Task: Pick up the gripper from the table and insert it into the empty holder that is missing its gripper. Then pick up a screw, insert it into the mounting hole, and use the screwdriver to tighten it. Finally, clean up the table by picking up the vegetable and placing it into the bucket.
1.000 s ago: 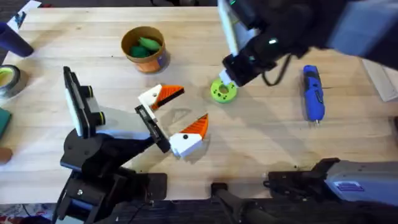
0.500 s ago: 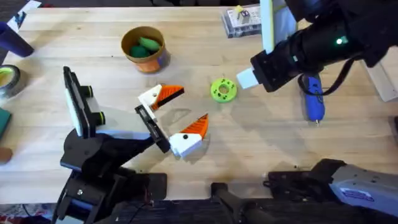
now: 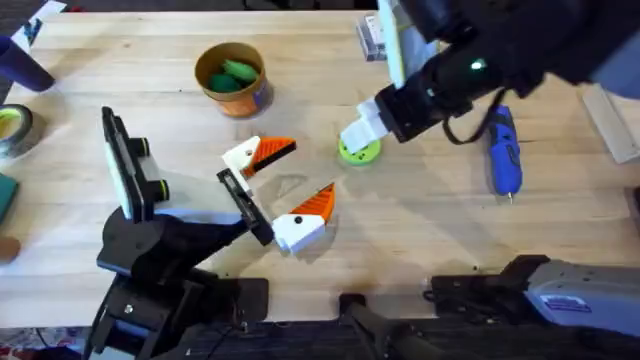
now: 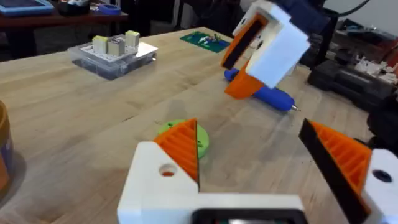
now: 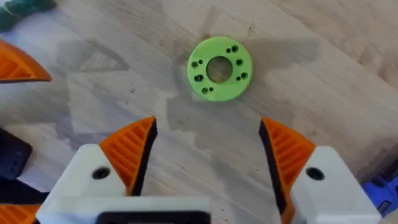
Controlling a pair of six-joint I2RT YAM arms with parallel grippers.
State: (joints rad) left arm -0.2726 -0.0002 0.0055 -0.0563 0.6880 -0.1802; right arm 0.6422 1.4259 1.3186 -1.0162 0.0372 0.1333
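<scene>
Overhead, bare tabletop (image 3: pixel 420 230) lies toward the near edge; my right gripper (image 5: pixel 208 158) hangs spread apart above the green ring (image 5: pixel 219 68), grasping nothing.

Overhead looking down on table (image 3: pixel 300 60), both wrist views close, sharing green disc (image 5: pixel 219 68).

Bare wood around green ring (image 5: pixel 219 68); right gripper (image 5: pixel 208 152) spread wide above it, screwdriver (image 3: pixel 503 150) well aside.
</scene>
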